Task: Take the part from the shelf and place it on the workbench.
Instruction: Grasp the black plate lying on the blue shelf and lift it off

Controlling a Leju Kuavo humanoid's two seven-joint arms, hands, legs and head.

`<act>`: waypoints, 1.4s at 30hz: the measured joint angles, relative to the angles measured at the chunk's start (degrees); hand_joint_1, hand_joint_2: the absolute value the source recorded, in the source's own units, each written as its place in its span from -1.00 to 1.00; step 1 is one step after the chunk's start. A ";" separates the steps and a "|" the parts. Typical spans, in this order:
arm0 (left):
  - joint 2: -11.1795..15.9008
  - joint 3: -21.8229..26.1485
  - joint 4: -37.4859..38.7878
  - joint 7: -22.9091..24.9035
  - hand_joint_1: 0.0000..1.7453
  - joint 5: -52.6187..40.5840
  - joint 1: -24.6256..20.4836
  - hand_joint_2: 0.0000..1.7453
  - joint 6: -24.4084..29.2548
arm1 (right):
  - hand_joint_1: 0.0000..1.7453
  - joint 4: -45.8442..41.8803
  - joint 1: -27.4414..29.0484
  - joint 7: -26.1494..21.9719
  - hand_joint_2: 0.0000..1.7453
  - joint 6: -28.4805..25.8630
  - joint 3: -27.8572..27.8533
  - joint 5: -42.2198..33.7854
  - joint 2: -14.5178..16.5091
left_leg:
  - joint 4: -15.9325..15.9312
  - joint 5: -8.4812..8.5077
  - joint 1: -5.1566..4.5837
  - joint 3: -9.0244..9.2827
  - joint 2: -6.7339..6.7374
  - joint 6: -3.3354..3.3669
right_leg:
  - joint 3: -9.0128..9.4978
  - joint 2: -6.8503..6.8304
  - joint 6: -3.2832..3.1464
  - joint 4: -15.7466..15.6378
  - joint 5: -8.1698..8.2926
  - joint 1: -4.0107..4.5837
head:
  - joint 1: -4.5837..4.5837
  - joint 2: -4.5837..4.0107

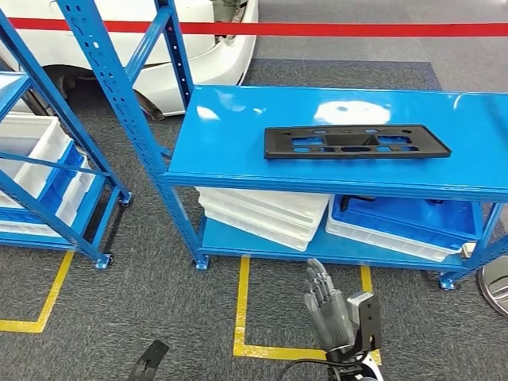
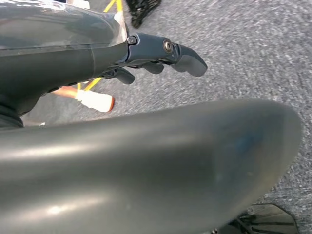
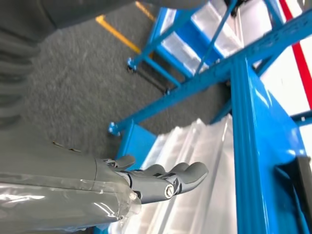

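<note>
A long flat black plastic part (image 1: 355,142) with several cut-outs lies on the blue top board (image 1: 240,135) of the shelf unit ahead. My right hand (image 1: 327,305) is raised low in front of the shelf, below the part, its fingers stretched out and holding nothing; the right wrist view shows the same hand (image 3: 158,180) reaching toward the lower shelf, with an edge of the black part (image 3: 300,180) beside it. My left hand (image 2: 162,53) hangs over the grey carpet with its fingers extended and nothing in them.
White trays (image 1: 263,213) and a blue tray (image 1: 407,222) are stacked on the lower shelf. A second blue rack (image 1: 36,159) with white bins stands to the left. Yellow floor tape (image 1: 242,305) marks the carpet. A white car (image 1: 198,55) and a red line (image 1: 359,28) lie behind.
</note>
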 joint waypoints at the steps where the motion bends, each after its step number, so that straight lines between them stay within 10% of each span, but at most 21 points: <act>1: 0.01 0.27 0.02 0.13 -1.00 -0.01 0.06 -1.00 0.23 | -1.00 -0.81 0.09 0.77 -1.00 -0.74 1.41 -0.72 -0.03 | 2.87 -1.63 0.01 -1.33 -0.02 -0.04 | 0.04 -0.04 -0.40 -0.08 -0.01 0.04 | -0.04 -0.01; 5: 0.11 1.22 0.20 0.70 -1.00 -0.30 0.61 -1.00 0.94 | -1.00 -3.46 0.46 3.13 -1.00 -2.58 6.62 -3.64 -0.74 | 16.13 -5.78 -0.27 -8.37 -0.07 0.35 | 0.21 0.09 -1.01 -0.06 -0.25 0.69 | -0.14 0.00; 10: 0.26 1.76 0.37 0.59 -1.00 -1.42 0.75 -1.00 0.68 | -1.00 -7.07 0.08 1.20 -1.00 1.57 12.45 -6.51 -2.50 | 1.97 3.16 -0.86 -3.55 -0.15 1.61 | 0.86 0.65 -0.51 0.09 -0.68 1.04 | -0.12 -0.01; 15: 0.33 1.86 0.46 0.58 -1.00 -2.32 0.66 -1.00 -0.42 | -1.00 -10.59 -0.83 -3.11 -1.00 10.33 16.53 -7.57 -3.90 | 0.07 3.46 -0.92 -3.12 -0.19 2.47 | 0.24 0.51 1.13 0.97 -1.51 1.00 | -0.02 -0.01; 20: 0.39 1.91 0.51 0.59 -1.00 -3.11 0.49 -1.00 -1.27 | -1.00 -12.52 -1.81 -5.60 -1.00 16.27 18.65 -6.13 -4.77 | -0.04 3.64 -1.03 -3.09 -0.10 3.02 | -6.30 0.15 1.86 16.17 -8.32 0.96 | 0.04 0.01; 26: 0.26 1.95 0.58 0.79 -1.00 -3.69 0.17 -1.00 -1.79 | -1.00 -14.10 -3.84 -6.65 -1.00 17.62 19.75 -1.89 -4.90 | 0.00 3.56 -1.52 -2.89 -0.18 2.75 | 1.34 0.04 0.00 -0.04 -0.46 1.70 | -0.05 -0.01; 30: 0.22 2.02 0.66 1.16 -1.00 -3.95 0.00 -1.00 -2.23 | -1.00 -15.12 -4.96 -6.90 -1.00 17.73 20.46 -0.38 -4.82 | 0.60 2.87 -1.41 -3.22 -0.14 1.73 | 1.56 -0.05 -0.84 -1.25 -0.07 1.59 | -0.11 -0.01; 34: 0.23 2.13 0.72 1.51 -1.00 -3.93 0.05 -1.00 -2.42 | -1.00 -15.44 -5.86 -7.07 -1.00 17.77 21.08 -0.09 -4.69 | 12.43 -3.35 -1.09 -8.42 -0.17 0.89 | 1.66 -0.22 -1.43 -1.82 0.35 1.24 | -0.33 -0.01; 36: 0.25 2.17 0.78 1.60 -1.00 -3.93 0.15 -1.00 -2.44 | -1.00 -15.44 -5.88 -7.07 -1.00 17.77 21.31 -0.08 -4.69 | 14.97 -3.28 -0.88 -9.59 -0.16 0.56 | 1.69 -0.18 -1.36 -1.76 0.31 1.17 | -0.35 0.00; 39: 0.27 2.20 0.83 1.61 -1.00 -3.93 0.07 -1.00 -2.46 | -1.00 -15.45 -6.02 -7.07 -1.00 17.77 21.48 -0.08 -4.69 | 5.35 2.20 -0.50 -5.21 -0.17 0.23 | 1.80 -0.03 -0.72 -1.30 -0.08 0.97 | -0.37 0.01; 42: 0.26 2.22 0.95 1.60 -1.00 -3.93 -0.03 -1.00 -2.52 | -1.00 -15.47 -6.23 -7.09 -1.00 17.77 21.62 -0.03 -4.68 | 0.38 3.37 -0.70 -3.12 -0.24 0.80 | 1.41 0.05 0.35 -0.69 -0.33 1.13 | -0.48 0.00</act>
